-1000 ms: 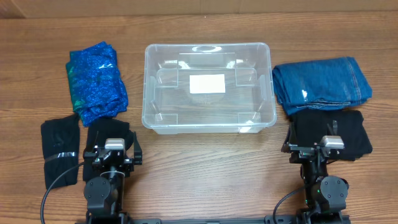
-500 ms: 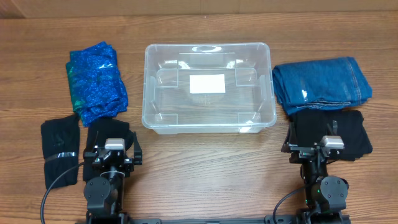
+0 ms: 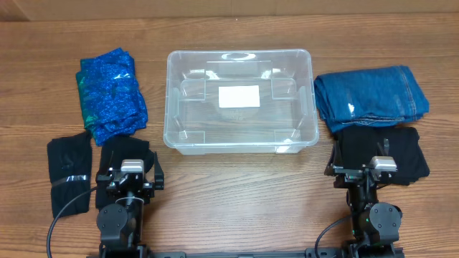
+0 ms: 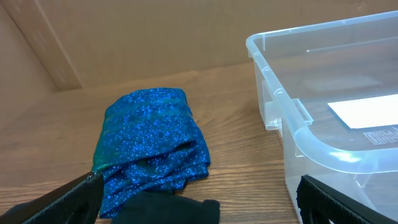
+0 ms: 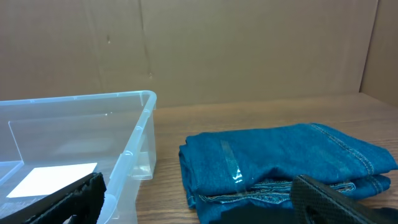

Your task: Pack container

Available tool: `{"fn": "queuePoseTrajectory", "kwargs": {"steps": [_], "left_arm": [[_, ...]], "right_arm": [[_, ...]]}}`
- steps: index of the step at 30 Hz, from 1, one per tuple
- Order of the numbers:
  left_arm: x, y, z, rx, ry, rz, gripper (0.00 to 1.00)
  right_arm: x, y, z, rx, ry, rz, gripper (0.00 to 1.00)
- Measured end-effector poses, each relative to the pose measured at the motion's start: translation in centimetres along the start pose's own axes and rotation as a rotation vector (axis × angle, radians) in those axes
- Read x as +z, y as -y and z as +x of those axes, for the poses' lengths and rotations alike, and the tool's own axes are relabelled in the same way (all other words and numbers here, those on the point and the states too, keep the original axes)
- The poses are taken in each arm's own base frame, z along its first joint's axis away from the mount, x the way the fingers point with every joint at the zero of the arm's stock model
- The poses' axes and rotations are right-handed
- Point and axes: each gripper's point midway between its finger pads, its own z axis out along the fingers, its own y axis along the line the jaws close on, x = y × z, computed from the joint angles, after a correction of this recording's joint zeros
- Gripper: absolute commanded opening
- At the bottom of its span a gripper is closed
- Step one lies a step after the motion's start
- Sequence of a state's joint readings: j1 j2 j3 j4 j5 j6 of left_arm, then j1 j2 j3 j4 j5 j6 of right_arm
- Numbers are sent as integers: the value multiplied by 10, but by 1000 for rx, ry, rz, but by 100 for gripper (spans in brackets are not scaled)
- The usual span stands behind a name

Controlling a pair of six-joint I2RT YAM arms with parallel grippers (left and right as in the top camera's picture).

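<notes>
Nothing is packed yet: the container (image 3: 240,100) sits empty in the middle of the table (image 3: 237,190), its long side running left to right and its white label (image 3: 238,95) showing through the base. Both arms are parked at the near edge. The left gripper (image 3: 131,166) and the right gripper (image 3: 364,166) each have their jaws spread wide with nothing between them, as both wrist views show. The step in hand looks like a first pick. A good choice would be a top piece that lies free, such as the blue sparkly garment (image 4: 152,140) just left of the bin or the folded jeans (image 5: 286,158) just right of it. The grasp should take the whole stack of folds rather than one layer, so the garment does not unroll on the lift. The piece then has to rise clear of the rimmed edge before it crosses, and should be laid flat against one end to leave space for the others. The right black garment (image 3: 391,152) touches the near side of the jeans, and the left black garment (image 3: 115,152) lies partly under the left arm, so either could be dragged along. The table is wood-grained and flat, and plain brown panels (image 5: 249,50) close off the far side.
</notes>
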State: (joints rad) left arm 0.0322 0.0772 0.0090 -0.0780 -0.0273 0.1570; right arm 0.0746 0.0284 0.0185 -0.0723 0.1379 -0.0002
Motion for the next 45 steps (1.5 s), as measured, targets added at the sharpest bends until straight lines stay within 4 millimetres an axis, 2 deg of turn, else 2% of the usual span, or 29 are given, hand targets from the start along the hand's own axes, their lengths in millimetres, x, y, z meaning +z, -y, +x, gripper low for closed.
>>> {"fn": "queuePoseTrajectory", "kwargs": {"steps": [13,16,19,25,27,28,30,33,34,38,39,42,45], "left_arm": [[0,0,0,0,0,0,100],[0,0,0,0,0,0,100],[0,0,0,0,0,0,100],[0,0,0,0,0,0,100],[0,0,0,0,0,0,100],[0,0,0,0,1,0,100],[0,0,0,0,1,0,100],[0,0,0,0,1,0,100],[0,0,1,0,-3,0,100],[0,0,1,0,-2,0,100],[0,0,1,0,-2,0,100],[0,0,1,0,-3,0,100],[0,0,1,0,-4,1,100]], "right_arm": [[0,-1,-1,1,4,-3,100],[-1,-16,0,51,-5,-92,100],[-3,-33,3,177,-33,-193,100],[-8,-44,-22,324,-17,-257,100],[-11,-45,-45,338,-45,-248,100],[-13,-44,-64,342,-60,-233,100],[-12,-40,-90,344,-134,-180,100],[7,-30,-125,327,-303,-67,100],[19,-25,-138,314,-363,-25,100],[63,-6,-166,292,-548,89,100],[80,4,-176,296,-573,120,100],[117,31,-180,311,-658,153,100],[139,65,-168,349,-712,165,100]]}}
